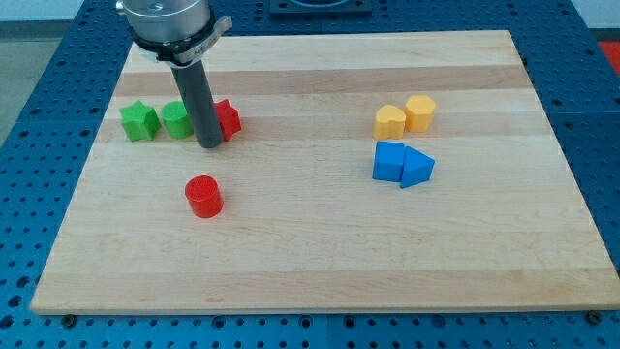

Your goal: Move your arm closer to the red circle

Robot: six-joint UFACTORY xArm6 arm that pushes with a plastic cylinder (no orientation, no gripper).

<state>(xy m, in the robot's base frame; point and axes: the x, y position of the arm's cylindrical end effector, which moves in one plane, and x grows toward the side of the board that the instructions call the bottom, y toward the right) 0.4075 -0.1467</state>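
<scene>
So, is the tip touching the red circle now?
No, my tip stands apart from the red circle, toward the view's top, beside another red block.

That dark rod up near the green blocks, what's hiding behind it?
Behind the rod sit a green block and a red block, each partly covered, so their full shapes can't be made out. My tip rests just in front of them.

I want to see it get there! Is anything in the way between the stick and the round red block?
Nothing visible is. My tip sits beside the other red block, and only bare wooden board lies between it and the red circle toward the view's bottom.
</scene>
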